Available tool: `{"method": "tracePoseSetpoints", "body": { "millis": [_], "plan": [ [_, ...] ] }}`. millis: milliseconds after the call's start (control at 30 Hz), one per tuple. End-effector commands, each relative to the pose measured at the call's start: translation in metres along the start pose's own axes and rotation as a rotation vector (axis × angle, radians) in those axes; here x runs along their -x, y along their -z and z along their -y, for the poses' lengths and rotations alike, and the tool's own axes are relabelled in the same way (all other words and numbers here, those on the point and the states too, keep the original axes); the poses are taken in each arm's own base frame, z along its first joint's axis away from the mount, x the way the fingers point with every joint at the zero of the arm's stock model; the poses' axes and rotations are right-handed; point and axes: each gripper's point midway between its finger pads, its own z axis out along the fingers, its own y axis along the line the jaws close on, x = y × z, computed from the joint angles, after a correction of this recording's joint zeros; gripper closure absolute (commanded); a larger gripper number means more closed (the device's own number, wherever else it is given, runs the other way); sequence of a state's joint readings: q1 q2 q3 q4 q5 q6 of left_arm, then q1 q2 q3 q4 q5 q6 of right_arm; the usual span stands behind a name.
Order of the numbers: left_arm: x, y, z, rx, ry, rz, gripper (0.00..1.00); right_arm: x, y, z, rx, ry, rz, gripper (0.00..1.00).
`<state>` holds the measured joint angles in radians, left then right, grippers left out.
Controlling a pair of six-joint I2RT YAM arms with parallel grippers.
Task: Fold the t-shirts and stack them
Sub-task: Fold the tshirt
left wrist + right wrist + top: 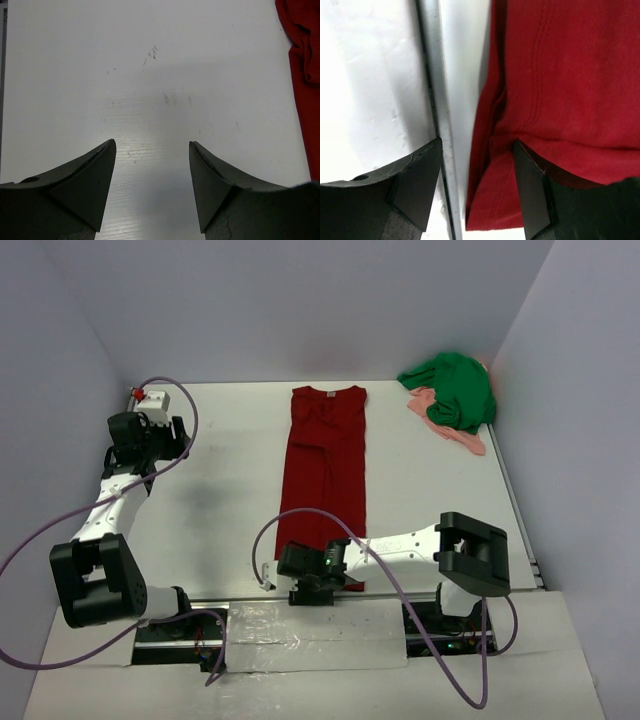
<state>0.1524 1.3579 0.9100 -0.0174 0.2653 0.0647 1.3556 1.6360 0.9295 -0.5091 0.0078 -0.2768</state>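
Folding the dark red t-shirt (325,470): the right gripper (476,145), open over its hem at the near edge of the table (230,470), probably needs to pinch it next; the left gripper (152,144) is open too.

Hem of dark red t-shirt (325,470): covered by right gripper (316,580) in top view.
Same shirt, left wrist view: cut off at right edge.
Bulk of salmon-pink cloth (466,438): buried under green t-shirt (455,390).

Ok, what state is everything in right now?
dark red shirt: folded into a long strip, lying flat.
green shirt: crumpled heap, far right corner.
pink cloth: crumpled, partly under the green shirt.
left tool: open, empty, above bare table.
right tool: open, at the dark red shirt's near hem.
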Motion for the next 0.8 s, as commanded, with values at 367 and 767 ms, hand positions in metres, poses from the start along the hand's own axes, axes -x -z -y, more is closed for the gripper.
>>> {"method": "tracePoseSetpoints", "body": {
  "millis": [367,767],
  "plan": [
    [0.023,0.014,0.006,-0.030,-0.035,0.100,0.31,0.020,-0.015,0.029,-0.151,0.047,0.018,0.43],
    [0.014,0.005,0.009,-0.056,-0.028,0.069,0.31,0.023,0.005,0.036,-0.170,0.048,0.036,0.37]
  ]
}}
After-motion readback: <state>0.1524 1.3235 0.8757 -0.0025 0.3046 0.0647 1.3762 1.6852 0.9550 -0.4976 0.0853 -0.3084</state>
